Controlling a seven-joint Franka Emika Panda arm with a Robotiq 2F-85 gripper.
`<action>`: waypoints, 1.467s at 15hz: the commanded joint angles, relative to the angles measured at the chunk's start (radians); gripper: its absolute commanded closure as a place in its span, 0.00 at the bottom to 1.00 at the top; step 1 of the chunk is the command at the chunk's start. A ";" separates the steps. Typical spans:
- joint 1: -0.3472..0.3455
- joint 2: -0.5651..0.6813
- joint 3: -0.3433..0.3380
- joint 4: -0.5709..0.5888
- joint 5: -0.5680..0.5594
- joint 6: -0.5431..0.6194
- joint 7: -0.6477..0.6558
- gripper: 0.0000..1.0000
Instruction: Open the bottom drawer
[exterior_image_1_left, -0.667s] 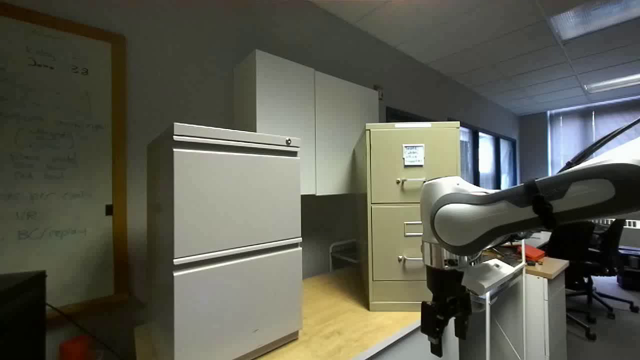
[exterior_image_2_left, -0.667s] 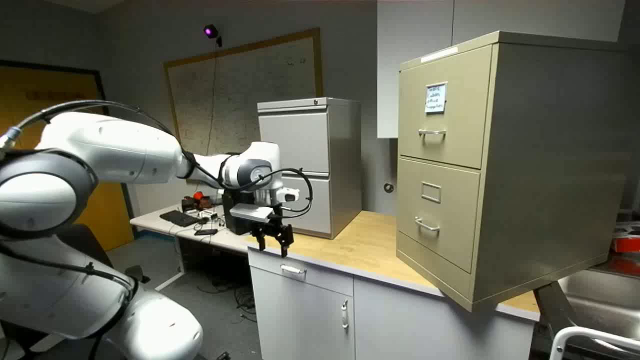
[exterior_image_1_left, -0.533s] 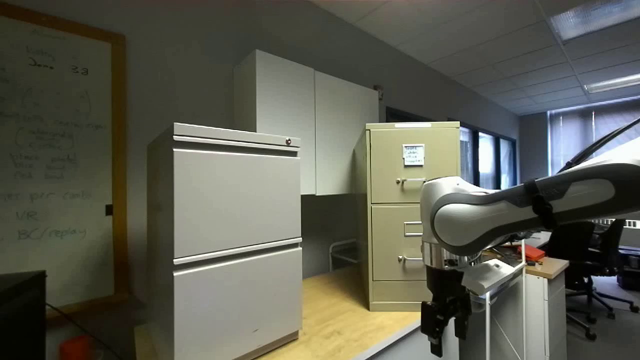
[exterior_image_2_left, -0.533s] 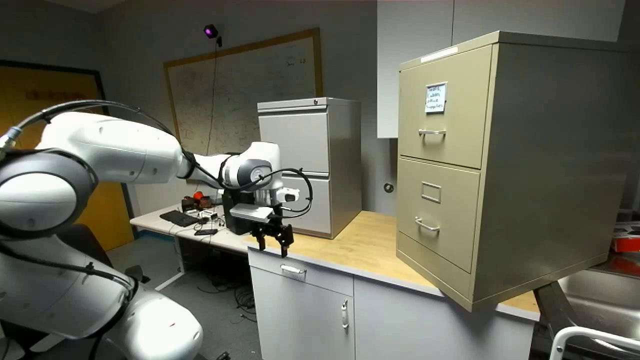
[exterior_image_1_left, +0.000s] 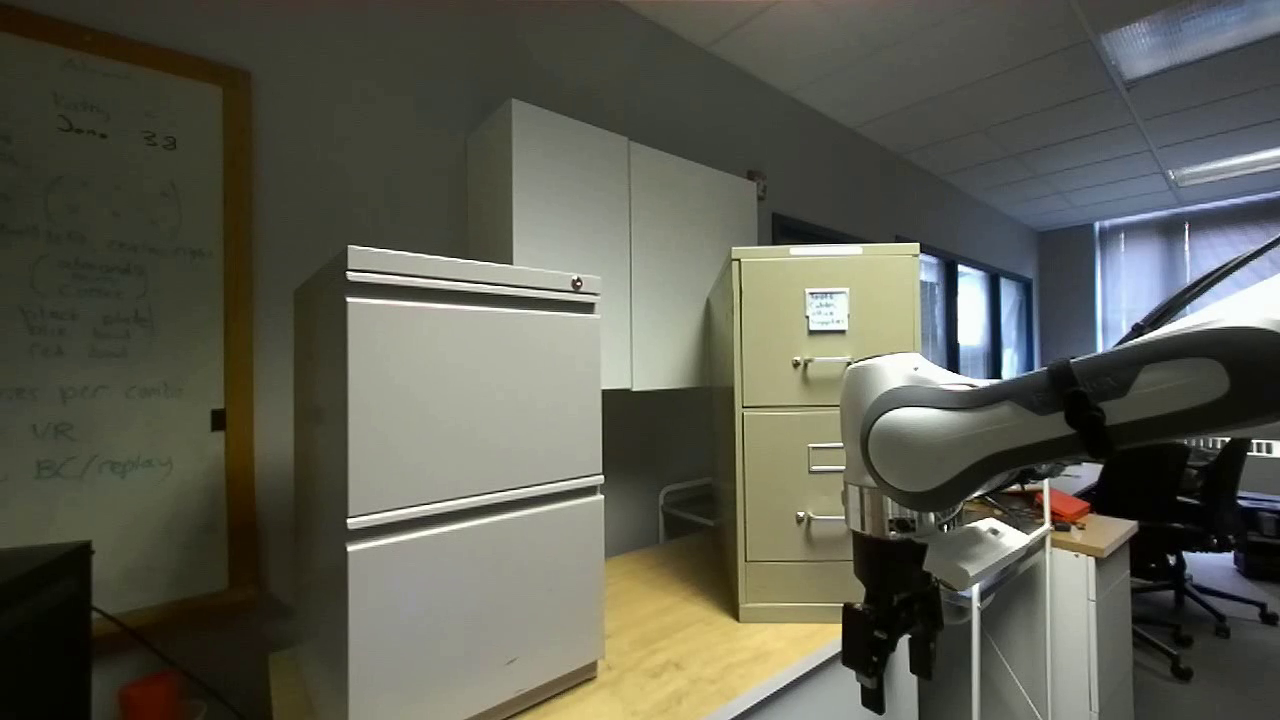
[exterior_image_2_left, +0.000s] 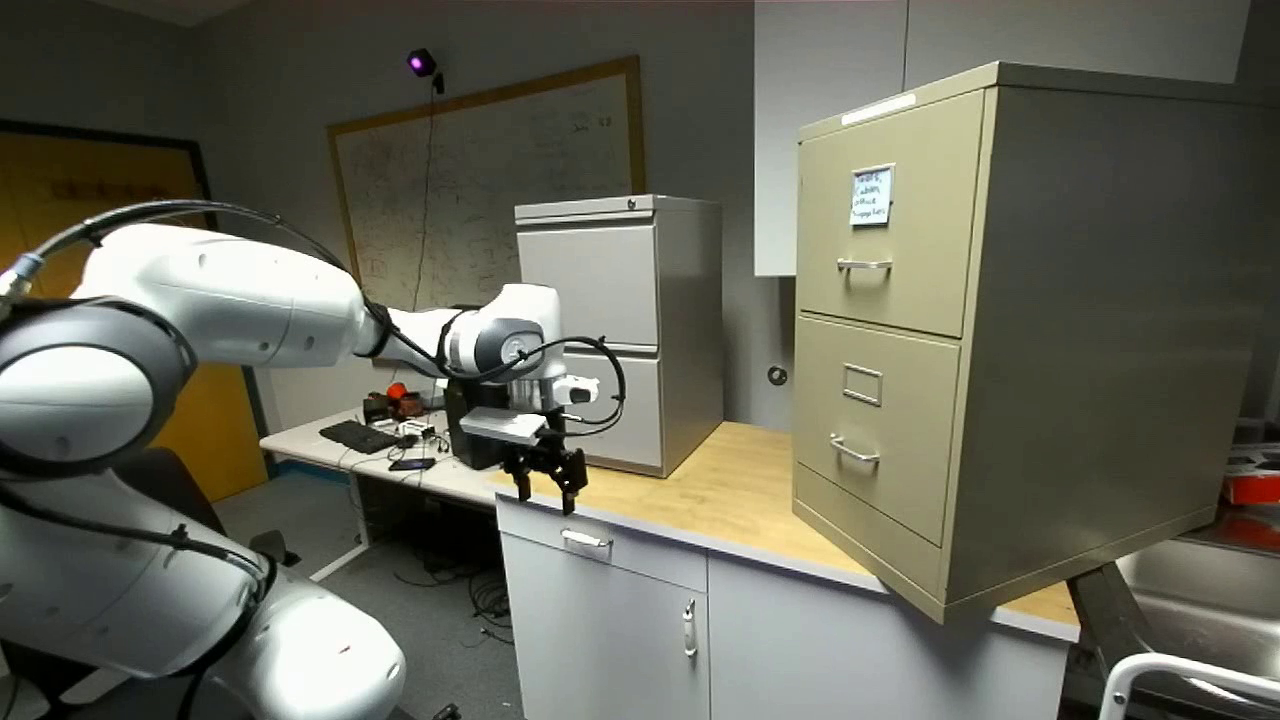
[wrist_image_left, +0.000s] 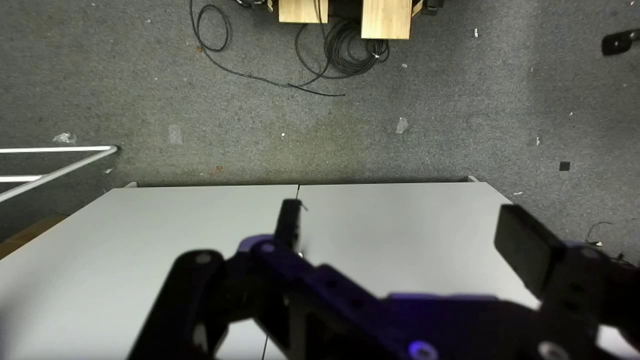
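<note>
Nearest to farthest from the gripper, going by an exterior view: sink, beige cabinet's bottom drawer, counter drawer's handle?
From the gripper, in an exterior view:
1. Counter drawer's handle: just below it, slightly image right.
2. Bottom drawer: farther image right, low on the beige cabinet.
3. Sink: farthest image right, beyond that cabinet.

Dull grey walls (exterior_image_1_left: 400, 150) back the scene, and a wood-framed whiteboard (exterior_image_1_left: 130, 330) hangs to the left in both exterior views (most of its handwriting is too faint to read). White wall cabinets (exterior_image_1_left: 570, 240) are mounted above the wood-topped counter (exterior_image_1_left: 680, 640), where a light-grey cabinet (exterior_image_1_left: 475, 410) stands. At the far right, a blind-covered window (exterior_image_1_left: 1150, 250) glows pale, with black office chairs (exterior_image_1_left: 1145, 500) nearer; light panels (exterior_image_1_left: 1195, 42) sit in the tiled ceiling (exterior_image_1_left: 950, 80). In an exterior view, a yellow-orange door (exterior_image_2_left: 80, 165) and a pale desk (exterior_image_2_left: 300, 440) stand far left. The floor (wrist_image_left: 350, 140) is speckled grey carpet.
</note>
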 joint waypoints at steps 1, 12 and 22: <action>0.001 0.000 0.000 0.002 0.000 -0.002 0.000 0.00; -0.015 0.076 0.016 0.075 -0.050 0.026 0.024 0.00; -0.060 0.228 0.025 0.309 -0.362 0.157 0.012 0.00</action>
